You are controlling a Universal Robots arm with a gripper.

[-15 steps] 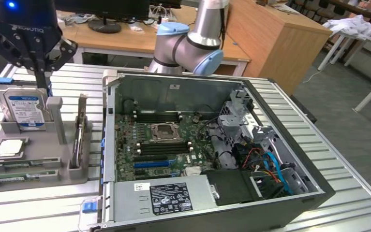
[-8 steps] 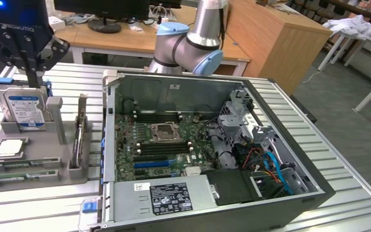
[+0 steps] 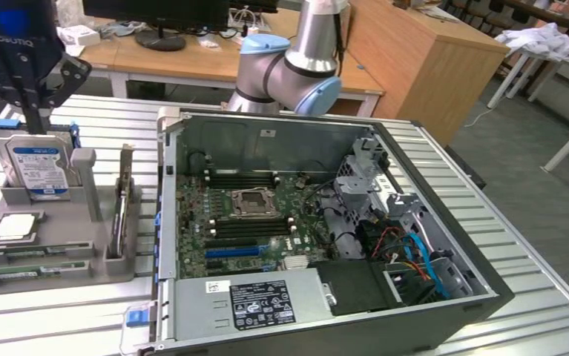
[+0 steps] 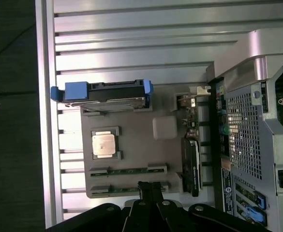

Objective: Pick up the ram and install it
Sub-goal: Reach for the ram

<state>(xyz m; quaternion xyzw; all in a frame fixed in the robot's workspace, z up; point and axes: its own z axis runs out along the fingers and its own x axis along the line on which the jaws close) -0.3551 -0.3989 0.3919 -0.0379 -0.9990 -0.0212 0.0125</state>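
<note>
Two thin green sticks lie flat in the end slots of the grey tray [image 4: 136, 150], and both are hard to make out. In the wrist view the ram [image 4: 124, 188] is crossed at one end by the gripper [image 4: 150, 185]. The second stick [image 4: 127, 170] beside it shows as a dim strip. The exterior view's top edge cuts off the gripper's body. Its fingers are pressed together with nothing between them, and it hangs over the tray, apart from the ram. The tray also holds a hard drive [image 3: 38, 167] standing on edge, a CPU chip [image 3: 17, 226] lying flat, and an upright card [image 3: 121, 208]. Just beside the tray, the open computer case [image 3: 482, 297] holds a motherboard [image 3: 249, 215]. Its memory slots are empty.
</note>
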